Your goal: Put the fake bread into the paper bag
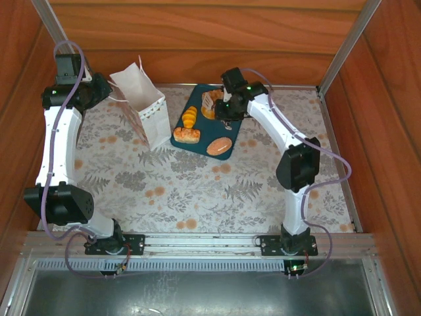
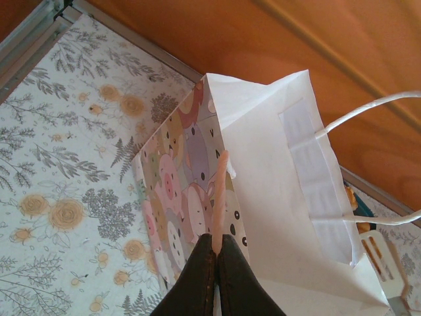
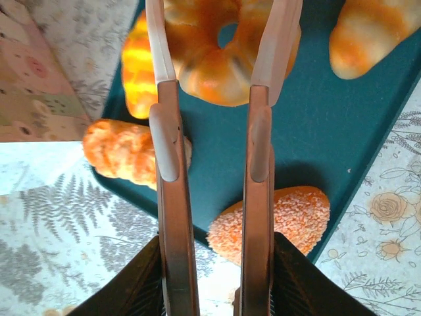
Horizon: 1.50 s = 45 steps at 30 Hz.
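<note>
Progress seems early: five pieces of fake bread point(image 3: 273, 220) lie on the one teal tray point(image 3: 342, 112), and the right end effector point(image 3: 220, 26) stands partly open astride the ring-shaped piece point(image 3: 210, 72); whether it grips yet, I cannot tell. Farther back, the left end effector point(image 2: 217, 247) is pinched closed on the rim of the single paper bag point(image 2: 276, 197), whose visible inside shows no bread.

Golden-orange fake bread point(image 3: 210, 72), dark teal tray point(image 3: 329, 131), white paper bag point(image 2: 276, 197) with pastel print, perhaps piglets.
</note>
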Each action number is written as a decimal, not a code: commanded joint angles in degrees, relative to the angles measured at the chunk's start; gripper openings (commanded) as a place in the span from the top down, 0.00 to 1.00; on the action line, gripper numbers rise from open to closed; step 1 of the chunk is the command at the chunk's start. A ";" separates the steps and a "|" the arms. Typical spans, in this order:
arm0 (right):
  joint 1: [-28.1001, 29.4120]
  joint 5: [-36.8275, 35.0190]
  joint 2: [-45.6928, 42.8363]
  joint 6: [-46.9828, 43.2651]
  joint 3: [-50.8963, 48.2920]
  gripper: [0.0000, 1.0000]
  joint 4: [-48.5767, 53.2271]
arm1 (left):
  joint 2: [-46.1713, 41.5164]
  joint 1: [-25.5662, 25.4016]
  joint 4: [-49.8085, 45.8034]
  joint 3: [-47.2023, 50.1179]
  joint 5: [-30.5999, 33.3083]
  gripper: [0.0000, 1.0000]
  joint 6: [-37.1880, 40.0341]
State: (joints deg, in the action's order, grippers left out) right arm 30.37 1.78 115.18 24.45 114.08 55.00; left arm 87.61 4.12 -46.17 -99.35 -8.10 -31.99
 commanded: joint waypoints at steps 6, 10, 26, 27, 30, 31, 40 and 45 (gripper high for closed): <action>1.37 5.75 -11.87 4.48 -2.19 0.64 -5.96 | -0.65 0.38 -0.23 -0.06 -0.94 1.00 -0.54; 5.08 4.97 -14.93 4.91 -0.45 0.64 -6.40 | -0.69 0.43 -0.23 0.09 -1.10 1.00 -0.53; 19.47 4.43 -11.28 3.90 14.26 0.64 -6.93 | -0.83 0.37 -0.23 -0.03 -1.34 1.00 -0.47; 19.84 4.64 -10.41 3.85 15.29 0.64 -6.93 | -0.86 0.38 -0.23 -0.02 -1.39 1.00 -0.44; 20.49 5.87 -7.96 3.81 17.79 0.64 -7.44 | -0.73 0.42 -0.24 -0.02 -1.46 1.00 -0.44; 20.73 6.44 -7.04 3.70 18.71 0.64 -7.68 | -0.82 0.38 -0.23 0.02 -1.48 1.00 -0.55; 20.94 5.31 0.74 1.37 25.73 0.64 -9.60 | -0.95 0.39 -0.23 0.20 -1.48 1.00 -0.45; 20.79 4.90 4.38 0.87 28.18 0.62 -8.31 | -1.02 0.45 -0.23 0.27 -1.56 1.00 -0.45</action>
State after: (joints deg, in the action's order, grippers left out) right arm 50.72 7.03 119.37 27.05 139.68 48.97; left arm 87.61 4.12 -46.17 -99.35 -8.88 -31.99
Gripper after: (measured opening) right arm 0.378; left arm 0.057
